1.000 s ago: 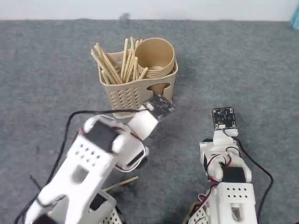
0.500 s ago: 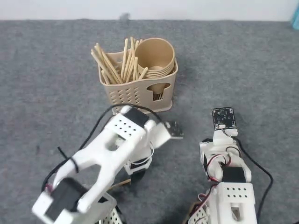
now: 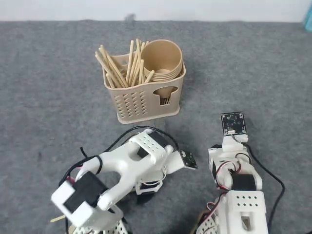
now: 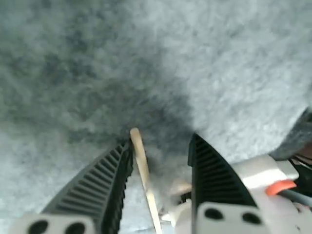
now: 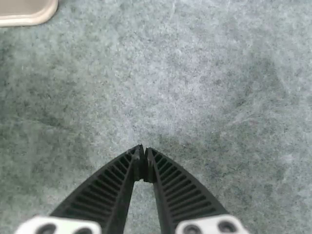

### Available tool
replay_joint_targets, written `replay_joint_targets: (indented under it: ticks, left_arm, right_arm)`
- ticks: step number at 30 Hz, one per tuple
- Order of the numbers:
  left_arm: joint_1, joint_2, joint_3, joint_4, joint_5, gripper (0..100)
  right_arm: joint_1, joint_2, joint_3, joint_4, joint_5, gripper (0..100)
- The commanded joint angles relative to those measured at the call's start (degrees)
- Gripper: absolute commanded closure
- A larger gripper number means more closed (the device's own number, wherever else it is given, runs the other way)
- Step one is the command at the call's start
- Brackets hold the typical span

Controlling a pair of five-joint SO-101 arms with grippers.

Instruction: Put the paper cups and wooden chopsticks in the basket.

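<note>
Grey tabletop [image 3: 253, 63] carried it all. L arm [image 3: 129, 163] was folded down on the robot side of the basket [image 3: 146, 102], wrist aimed at the tabletop. R arm [image 3: 236, 183] sat beside it, also on the basket's robot side.

Basket stood upright w/ the cups [image 3: 163, 58] nested in one part & a bundle of chopsticks [image 3: 119, 66] leaning in the other, so most of the task looked done.

R fingers [image 5: 122, 187] were pressed together, nothing btwn them, over bare tabletop near a basket corner. L fingers [image 4: 105, 183] were apart, tips down at the tabletop, straddling one loose stick [image 4: 142, 168] lying flat.

Key relation: the stick's long axis ran lengthwise thru the gap, across the closing direction. Its end was about level w/ the tips, and it hugged one finger w/ the other well off. L arm was prob. the one to close. The pinch would land near the stick's end, so it might tilt on lifting.
</note>
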Motion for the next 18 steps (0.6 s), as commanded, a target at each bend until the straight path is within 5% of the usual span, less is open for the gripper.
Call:
replay_joint_targets:
  ticks: [1, 8, 18]
  left_arm:
    - [1.0, 0.0, 1.3, -5.4, 3.3, 83]
    - [5.3, 0.0, 2.2, -10.5, 10.5, 99]
    - [9.4, -0.1, -1.4, -4.9, 18.3, 99]
  right_arm:
    - [0.4, -1.1, -0.4, -1.0, 1.0, 99.1]
    - [0.6, -1.2, -0.4, -0.9, 1.0, 99.1]
    - [0.7, -1.2, -0.4, -0.9, 1.0, 99.1]
